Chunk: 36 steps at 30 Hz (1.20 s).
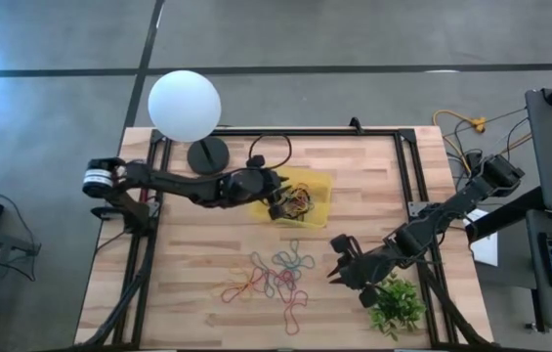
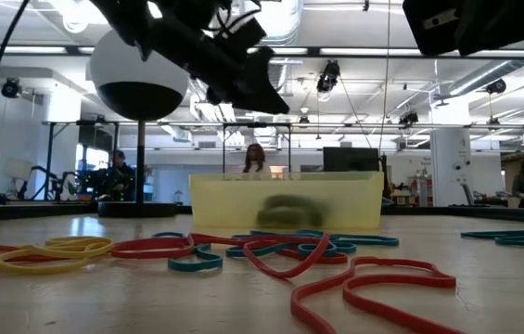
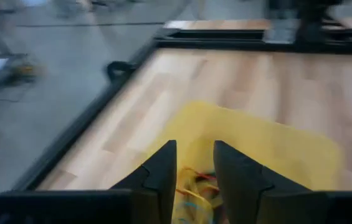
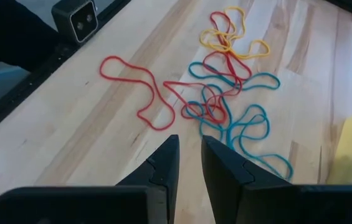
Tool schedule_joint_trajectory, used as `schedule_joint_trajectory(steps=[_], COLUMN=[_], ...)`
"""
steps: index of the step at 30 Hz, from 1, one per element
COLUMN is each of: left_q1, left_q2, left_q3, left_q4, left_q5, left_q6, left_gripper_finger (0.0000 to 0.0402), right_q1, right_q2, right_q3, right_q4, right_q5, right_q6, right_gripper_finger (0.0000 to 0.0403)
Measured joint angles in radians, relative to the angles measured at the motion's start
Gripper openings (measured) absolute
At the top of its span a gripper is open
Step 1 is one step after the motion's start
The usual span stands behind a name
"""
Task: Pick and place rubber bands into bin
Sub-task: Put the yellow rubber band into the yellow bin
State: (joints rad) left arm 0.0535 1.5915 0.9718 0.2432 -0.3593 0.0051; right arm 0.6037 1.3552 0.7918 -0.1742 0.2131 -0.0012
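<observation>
Left pincer [image 1: 277, 205] is hovering over the yellow bin [image 1: 320, 184] with fingers parting slightly, dropping rubber bands [image 3: 195, 186] right below, so next it's heading back to the loose pile [image 1: 277, 277] nearby.

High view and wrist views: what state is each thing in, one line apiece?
left gripper: over the bin, fingers a little apart, nothing held.
right gripper: above bare table beside the loose bands, fingers slightly apart, empty.
bin: upright, several bands piled inside.
rubber bands: a tangled cluster on the table, outside the bin.
globe lamp: standing upright.
plant: at the table edge, untouched.
</observation>
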Motion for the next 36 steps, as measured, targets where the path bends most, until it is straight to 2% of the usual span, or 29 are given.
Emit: schedule_joint_trajectory(steps=[4,12,16,21,26,31,36], left_q1=[-0.046,-0.238,-0.351,-0.469,-0.562,-0.636,-0.678], left_q2=[-0.089,-0.236,-0.253,-0.227,-0.178,-0.116,-0.040], left_q3=[0.000,-0.016,-0.019,-0.027,-0.028,-0.028,-0.029], left_q4=[-0.184,-0.495,-0.562,-0.570,-0.568,-0.580,-0.638], left_q5=[0.090,0.125,0.127,0.127,0.133,0.134,0.148], left_q6=[-0.037,-0.130,-0.194,-0.270,-0.373,-0.482,-0.585], left_gripper_finger=[0.0093,0.0093,0.0093,0.0093,0.0093,0.0093,0.0093], right_q1=[0.000,-0.003,-0.003,-0.003,-0.003,-0.025,-0.060], right_q2=[0.000,0.000,0.000,0.000,0.000,0.000,0.000], right_q3=[-0.005,-0.018,-0.018,-0.018,-0.018,-0.012,0.006], right_q4=[-0.008,-0.010,-0.005,-0.002,0.036,0.112,0.142], right_q5=[0.021,0.041,0.075,0.134,0.139,0.138,0.133], right_q6=[0.006,0.005,-0.006,-0.017,-0.038,-0.134,-0.148], right_gripper_finger=[0.0056,0.0056,0.0056,0.0056,0.0056,0.0056,0.0056])
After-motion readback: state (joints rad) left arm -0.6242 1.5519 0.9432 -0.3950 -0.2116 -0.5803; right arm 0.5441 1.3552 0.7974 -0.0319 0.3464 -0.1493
